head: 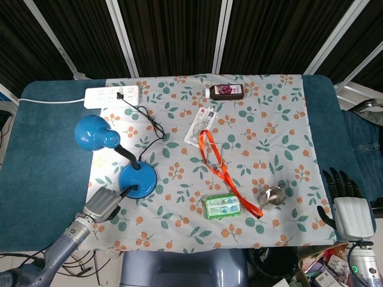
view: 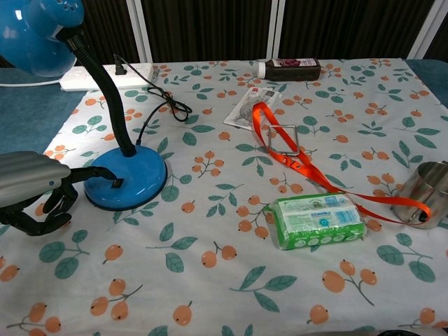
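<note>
A blue desk lamp stands at the table's left, with its round base on the flowered cloth and its head bent to the left. My left hand lies just in front of the base. Most of its fingers are curled in, and one outstretched finger reaches the small black switch on the base rim. It holds nothing. My right hand hangs off the table's front right corner with fingers spread and nothing in it; the chest view does not show it.
The lamp's cord runs to a white power strip at the back left. A dark bottle lies at the back, and a clear packet sits under an orange lanyard. A green pack and a metal cup are nearer.
</note>
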